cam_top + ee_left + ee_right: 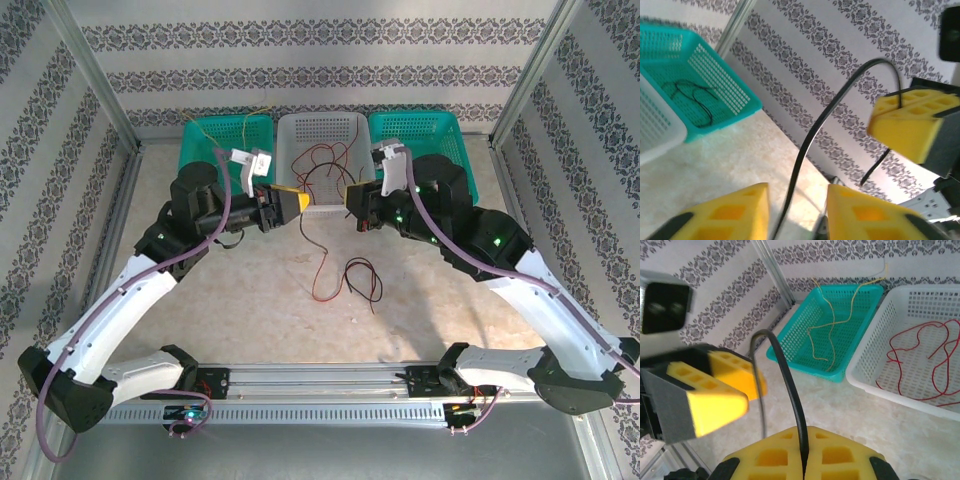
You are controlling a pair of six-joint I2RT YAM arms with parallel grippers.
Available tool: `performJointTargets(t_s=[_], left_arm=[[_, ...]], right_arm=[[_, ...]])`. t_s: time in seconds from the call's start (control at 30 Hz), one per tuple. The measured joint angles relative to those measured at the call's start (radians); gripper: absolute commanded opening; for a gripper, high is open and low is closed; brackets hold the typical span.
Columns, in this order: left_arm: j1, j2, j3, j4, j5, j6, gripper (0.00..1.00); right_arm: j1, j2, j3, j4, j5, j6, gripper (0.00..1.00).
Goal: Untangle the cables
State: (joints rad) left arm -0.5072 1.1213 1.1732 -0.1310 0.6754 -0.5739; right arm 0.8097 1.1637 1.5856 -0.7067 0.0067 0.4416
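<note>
The left gripper (297, 203) and right gripper (352, 200) faced each other, close together. Just beyond them stood a white basket (300, 130) holding a red cable (326, 160). Nearer the bases, red and dark cables (358, 272) lay looped on the table (240, 300).

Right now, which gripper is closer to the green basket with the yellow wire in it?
Left. The left gripper hangs off the near right corner of that green basket; the right gripper is farther right, by the white basket's right side.
</note>
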Motion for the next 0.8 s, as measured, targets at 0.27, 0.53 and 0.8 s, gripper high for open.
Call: performJointTargets(t_s=[0.27,0.53,0.8], left_arm=[[0.002,0.003,-0.158,0.190,0.032,-0.103,0.58],[-0.071,0.012,-0.255,0.333,0.017,-0.162,0.60],[-0.108,0.085,-0.430,0.491,-0.082,-0.202,0.65]], right_arm=[[0.000,0.004,0.126,0.007,0.000,-0.001,0.00],[0.000,0.045,0.217,0.031,0.001,-0.001,0.00],[0.000,0.063,0.304,0.058,0.007,-0.001,0.00]])
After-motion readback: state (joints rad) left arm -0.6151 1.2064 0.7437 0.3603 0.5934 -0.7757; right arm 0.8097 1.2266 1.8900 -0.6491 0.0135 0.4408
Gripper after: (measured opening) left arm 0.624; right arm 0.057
